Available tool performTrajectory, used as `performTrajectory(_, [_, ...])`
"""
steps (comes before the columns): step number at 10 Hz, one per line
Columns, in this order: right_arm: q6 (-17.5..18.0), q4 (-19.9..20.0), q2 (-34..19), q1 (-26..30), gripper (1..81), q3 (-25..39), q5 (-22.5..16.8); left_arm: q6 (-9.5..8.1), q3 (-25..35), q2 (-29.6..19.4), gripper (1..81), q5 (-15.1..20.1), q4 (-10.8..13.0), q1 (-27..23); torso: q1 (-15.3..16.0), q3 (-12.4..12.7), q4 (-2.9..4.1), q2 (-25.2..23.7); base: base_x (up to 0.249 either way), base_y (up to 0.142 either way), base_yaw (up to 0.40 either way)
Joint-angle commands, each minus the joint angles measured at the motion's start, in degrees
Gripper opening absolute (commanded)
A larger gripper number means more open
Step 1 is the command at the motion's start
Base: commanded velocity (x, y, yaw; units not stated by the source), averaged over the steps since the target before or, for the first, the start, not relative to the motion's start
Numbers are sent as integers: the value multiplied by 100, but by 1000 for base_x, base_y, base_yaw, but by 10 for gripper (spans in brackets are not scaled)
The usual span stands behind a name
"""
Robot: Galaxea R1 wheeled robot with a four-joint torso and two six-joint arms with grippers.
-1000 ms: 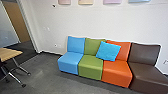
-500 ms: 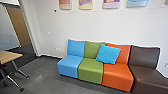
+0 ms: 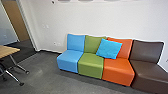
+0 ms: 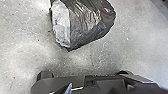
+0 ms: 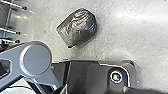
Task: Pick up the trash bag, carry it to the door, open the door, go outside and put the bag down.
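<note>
Whether the left gripper and the right gripper are open, closed or gripping anything, I cannot tell. The trash bag point(image 4: 85, 22), dark and bulging, is close to both, looming larger before the left gripper; pale speckled floor point(image 4: 27, 60) lies behind it, and I cannot tell whether the bag rests there or hangs above. Near the right gripper, left of the bag, are thin metal legs point(image 5: 11, 31). Farther out, ahead of both grippers, a row of joined seats point(image 3: 90, 65) runs along the wall point(image 3: 82, 22), a blue cushion point(image 3: 109, 48) leaning on its green and orange backs. To the grippers' left stands a table point(image 3: 8, 50), with a doorway point(image 3: 27, 25) past it. What has just changed is the head view: half a second ago the pictures on the wall dipped well into it, and now only their lowest edges do, so the camera has tipped downward. Seats and cushion keep their arrangement. For the task that looks like little progress: the bag is indoors, with the carry outside unfinished.
</note>
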Motion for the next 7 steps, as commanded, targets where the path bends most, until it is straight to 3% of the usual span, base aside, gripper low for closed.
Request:
performTrajectory(1, [128,82,-539,521,811,357,-333,20,211,-225,811,341,-168,-499,345,-503,0,-536,0,0,0])
performTrajectory(3, [198,134,-777,811,811,516,-455,20,194,-234,811,358,-230,-657,608,-890,0,-944,0,0,0])
performTrajectory(5, [339,144,-961,1347,811,691,-930,20,133,-243,811,525,-379,-886,865,-1271,0,-1349,0,0,0])
performTrajectory(6, [409,144,-1023,1558,811,805,-1140,20,80,-243,811,578,-440,-1000,1008,-948,0,-1572,0,0,0])
performTrajectory(7, [427,135,-1067,1707,811,929,-1283,20,44,-252,811,578,-494,-1097,1091,-1084,0,-1703,0,0,0])
